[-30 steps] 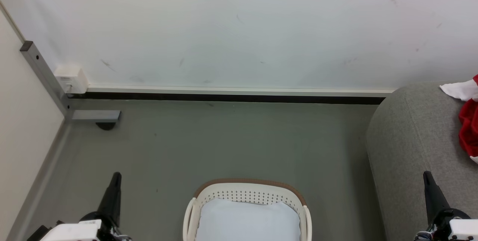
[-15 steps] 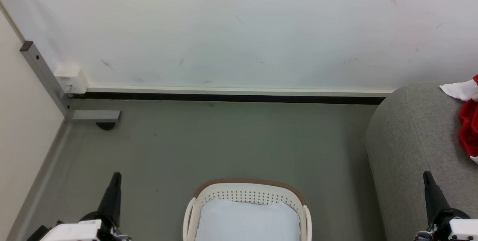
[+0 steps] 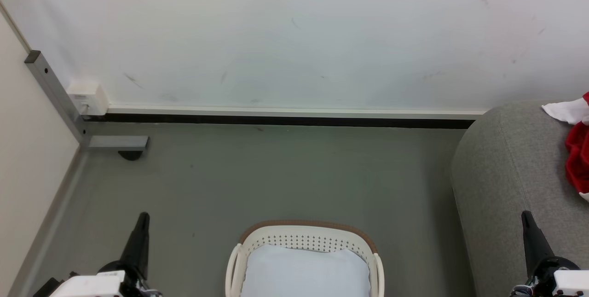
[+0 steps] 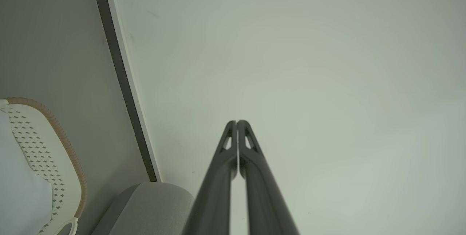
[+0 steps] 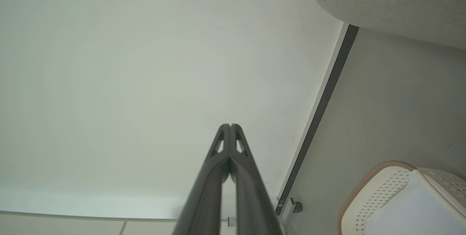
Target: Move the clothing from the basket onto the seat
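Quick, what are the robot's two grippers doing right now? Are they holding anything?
Left gripper: shut, fingers pressed together, holding nothing.
Right gripper: shut, fingers pressed together, holding nothing.

wall: white, scuffed | floor: grey-green | skirting: dark strip | metal post: left corner

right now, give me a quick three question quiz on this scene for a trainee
1. True or false: the red jersey lies on the grey seat.
2. What lies in the basket? A) a pale cloth B) a pair of shoes C) nothing at all
3. Fill in the blank: the left jaws and right jaws are both ___ (open or shut).

Key: 1 true; 2 A; 3 shut, and holding nothing.
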You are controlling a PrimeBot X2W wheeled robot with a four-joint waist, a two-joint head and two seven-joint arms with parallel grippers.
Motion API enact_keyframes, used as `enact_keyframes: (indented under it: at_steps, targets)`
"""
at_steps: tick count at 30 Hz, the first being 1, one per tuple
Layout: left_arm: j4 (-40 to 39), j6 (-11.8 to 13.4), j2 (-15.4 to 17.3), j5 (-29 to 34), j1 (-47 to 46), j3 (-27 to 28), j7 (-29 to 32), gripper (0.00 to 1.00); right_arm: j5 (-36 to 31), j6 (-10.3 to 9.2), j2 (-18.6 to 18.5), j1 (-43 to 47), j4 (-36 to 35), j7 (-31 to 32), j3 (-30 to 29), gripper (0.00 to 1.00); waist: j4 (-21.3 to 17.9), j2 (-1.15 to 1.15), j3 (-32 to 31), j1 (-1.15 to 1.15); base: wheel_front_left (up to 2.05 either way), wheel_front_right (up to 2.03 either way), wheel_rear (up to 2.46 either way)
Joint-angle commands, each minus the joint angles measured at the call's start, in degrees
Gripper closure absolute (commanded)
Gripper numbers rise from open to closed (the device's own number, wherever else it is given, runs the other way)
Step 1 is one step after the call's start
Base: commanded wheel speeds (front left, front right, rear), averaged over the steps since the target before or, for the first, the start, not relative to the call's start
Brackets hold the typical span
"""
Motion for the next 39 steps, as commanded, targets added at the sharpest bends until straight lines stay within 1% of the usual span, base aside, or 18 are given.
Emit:
enact_keyframes:
  at_steps: [1,39]
  targets:
    - [-0.2,-0.2,0.1,-0.8,-0.5,0.1,0.3,1.0,0.1,-0.12,-0.4,-0.7,-0.3,0.2,-0.2,1.0,0.0,0.0,0.0,0.0,0.0,0.0,0.0]
    - [-0.2,-0.2,0.1,-0.8,-0.5,0.1,0.3,1.0,0.1,-0.12,-0.4,-0.7,-0.3,0.2,-0.2,1.0,0.0,0.0,0.0,0.0,0.0,0.0,0.0]
